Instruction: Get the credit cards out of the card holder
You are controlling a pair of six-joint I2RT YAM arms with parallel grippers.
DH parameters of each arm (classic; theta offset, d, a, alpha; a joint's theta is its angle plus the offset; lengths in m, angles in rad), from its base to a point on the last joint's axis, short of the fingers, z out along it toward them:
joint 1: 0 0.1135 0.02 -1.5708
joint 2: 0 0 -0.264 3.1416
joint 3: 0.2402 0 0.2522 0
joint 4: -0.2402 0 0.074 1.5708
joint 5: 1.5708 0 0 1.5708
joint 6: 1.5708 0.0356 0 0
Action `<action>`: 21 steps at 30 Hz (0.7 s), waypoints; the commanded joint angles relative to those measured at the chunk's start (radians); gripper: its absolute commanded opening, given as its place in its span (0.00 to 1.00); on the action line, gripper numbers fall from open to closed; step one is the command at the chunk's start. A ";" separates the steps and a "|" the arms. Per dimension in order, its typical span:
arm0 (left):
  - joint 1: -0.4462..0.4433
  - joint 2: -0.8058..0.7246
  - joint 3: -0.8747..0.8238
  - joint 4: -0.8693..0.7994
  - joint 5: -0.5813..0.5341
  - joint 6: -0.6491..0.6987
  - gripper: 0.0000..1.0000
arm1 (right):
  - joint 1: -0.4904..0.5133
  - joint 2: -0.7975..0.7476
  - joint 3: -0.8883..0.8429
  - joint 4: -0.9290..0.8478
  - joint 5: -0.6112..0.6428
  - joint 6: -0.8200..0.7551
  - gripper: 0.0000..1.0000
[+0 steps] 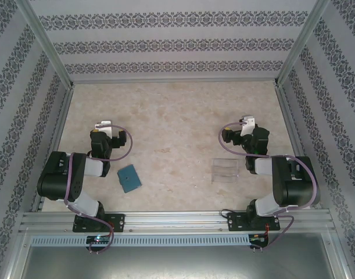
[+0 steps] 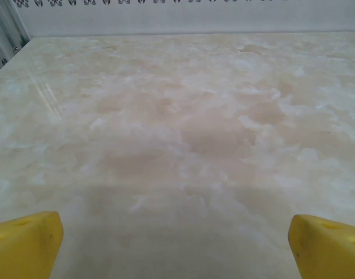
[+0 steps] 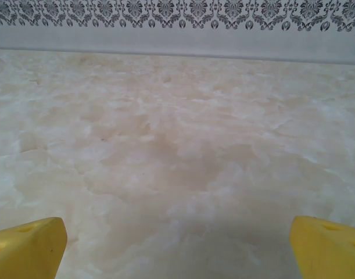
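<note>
Teal holder (image 1: 129, 178), one, and clear tray (image 1: 226, 170), one, lay apart on bench (image 1: 177, 128); left jaws, right jaws stood wide, empty.

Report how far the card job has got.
Done: nothing yet; the card holder lies shut on the table. In hand: nothing; the left gripper and right gripper are both open above the tabletop. Left: open the holder and draw out every card.
</note>
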 commanded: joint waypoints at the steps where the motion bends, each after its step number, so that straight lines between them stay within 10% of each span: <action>1: 0.009 0.002 0.018 -0.008 0.017 0.018 1.00 | -0.001 0.008 -0.012 0.036 -0.027 -0.018 0.98; 21: 0.009 0.003 0.018 -0.007 0.018 0.020 1.00 | -0.003 0.005 -0.016 0.044 -0.027 -0.015 0.98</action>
